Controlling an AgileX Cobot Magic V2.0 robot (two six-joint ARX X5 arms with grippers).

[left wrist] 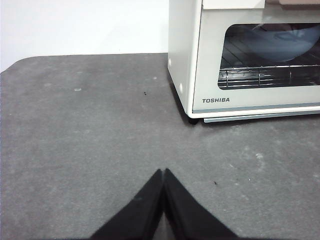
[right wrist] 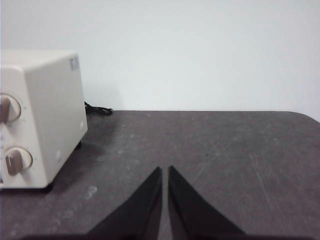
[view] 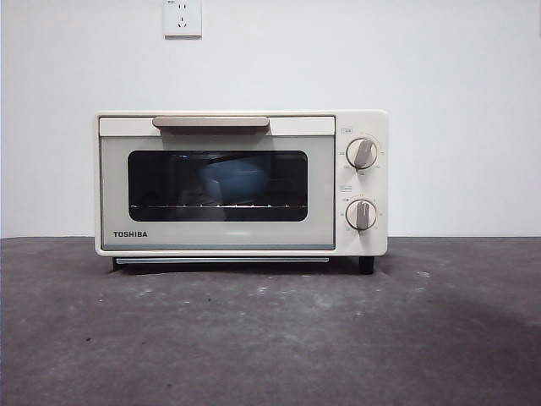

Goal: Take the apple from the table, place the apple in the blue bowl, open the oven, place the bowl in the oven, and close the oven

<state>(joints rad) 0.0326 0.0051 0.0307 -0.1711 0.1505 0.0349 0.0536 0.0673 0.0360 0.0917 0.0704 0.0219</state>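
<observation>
The cream-white Toshiba oven (view: 241,182) stands at the back of the dark grey table (view: 270,338) with its door closed. Through the dark glass window I see the blue bowl (view: 235,182) resting on the wire rack inside, and the left wrist view shows the blue bowl (left wrist: 282,42) there too. The apple is hidden. My left gripper (left wrist: 163,172) hovers shut above bare table to the left front of the oven (left wrist: 245,55). Off to the right of the oven (right wrist: 37,115), my right gripper (right wrist: 165,170) is shut over the table. Neither gripper holds anything.
Two grey knobs (view: 362,154) sit on the oven's right panel. A black power cord (right wrist: 97,110) lies behind the oven. A wall socket (view: 182,17) is on the white wall above.
</observation>
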